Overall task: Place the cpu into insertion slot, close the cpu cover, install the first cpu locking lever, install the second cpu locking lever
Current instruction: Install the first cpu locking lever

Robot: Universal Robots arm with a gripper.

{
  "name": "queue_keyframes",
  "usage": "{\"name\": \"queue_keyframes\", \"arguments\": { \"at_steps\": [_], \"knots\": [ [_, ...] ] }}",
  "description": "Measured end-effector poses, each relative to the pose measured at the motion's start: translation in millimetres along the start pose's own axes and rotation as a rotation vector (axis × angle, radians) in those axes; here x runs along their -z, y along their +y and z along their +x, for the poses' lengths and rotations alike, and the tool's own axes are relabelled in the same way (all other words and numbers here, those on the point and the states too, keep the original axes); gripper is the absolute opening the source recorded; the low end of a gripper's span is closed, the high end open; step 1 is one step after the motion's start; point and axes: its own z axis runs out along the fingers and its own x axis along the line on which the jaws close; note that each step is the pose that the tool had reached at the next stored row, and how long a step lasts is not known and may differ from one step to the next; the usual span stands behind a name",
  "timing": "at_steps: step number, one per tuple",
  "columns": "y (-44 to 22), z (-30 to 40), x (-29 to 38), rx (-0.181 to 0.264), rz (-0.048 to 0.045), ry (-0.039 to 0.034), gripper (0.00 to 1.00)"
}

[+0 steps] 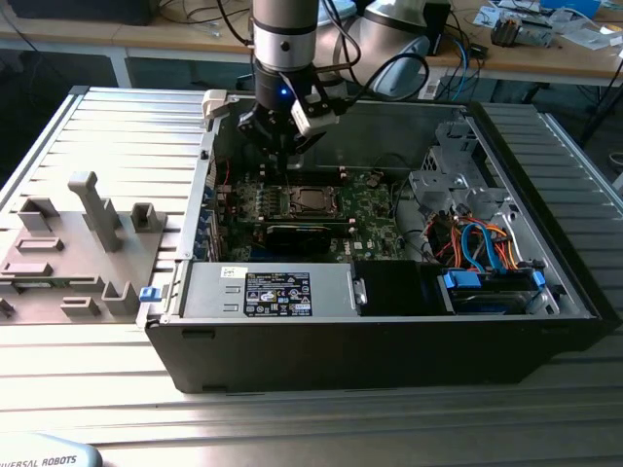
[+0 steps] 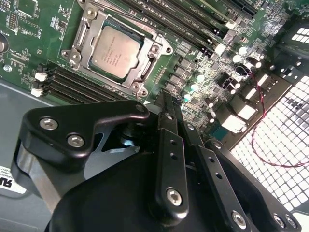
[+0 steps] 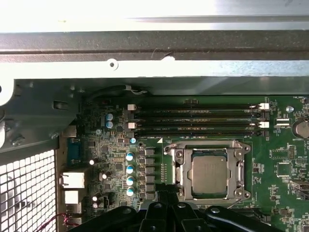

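I see the cpu [image 2: 117, 52] [image 3: 209, 175] [image 1: 310, 200] seated in the insertion slot [image 2: 100, 75] [image 3: 185, 175], with the cpu cover [image 2: 87, 27] [image 3: 207, 145] lying flat as a silvery frame around it in both wrist views. Memory slots [image 3: 198, 119] run alongside on the green motherboard [image 2: 29, 34] [image 3: 285, 164] [image 1: 375, 229]. In the exterior view, my pincer [image 1: 283, 156] hangs inside the open computer case [image 1: 389, 341], at about eleven o'clock from the chip. Its fingers [image 2: 170, 140] look pressed together, grasping nothing. The case rests on the ribbed tabletop [image 1: 311, 418].
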Motion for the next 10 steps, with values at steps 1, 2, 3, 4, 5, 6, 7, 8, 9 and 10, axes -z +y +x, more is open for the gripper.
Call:
{"name": "queue_keyframes", "arguments": {
  "at_steps": [1, 2, 3, 4, 5, 6, 7, 8, 9, 10],
  "knots": [
    [0.0, 0.4, -0.1, 0.000, 0.0000, 0.0000, 0.11],
    [0.0, 0.6, -0.2, 0.000, 0.0000, 0.0000, 0.11],
    [0.0, 1.0, -0.2, 0.000, -0.0001, 0.0000, 0.11],
    [0.0, 1.1, -0.3, 0.000, 0.0000, 0.0000, 0.11],
    [0.0, 1.4, -0.3, 0.000, 0.0000, 0.0000, 0.11],
    [0.0, 1.6, -0.4, 0.000, 0.0000, 0.0000, 0.11],
    [0.0, 1.8, -0.4, 0.000, 0.0000, 0.0000, 0.11],
    [0.0, 2.1, -0.6, 0.000, 0.0001, 0.0001, 0.11],
    [0.2, 2.3, -1.0, 0.000, 0.0000, 0.0000, 0.11],
    [0.3, 2.4, -1.0, 0.000, 0.0000, 0.0000, 0.11]
  ]
}}
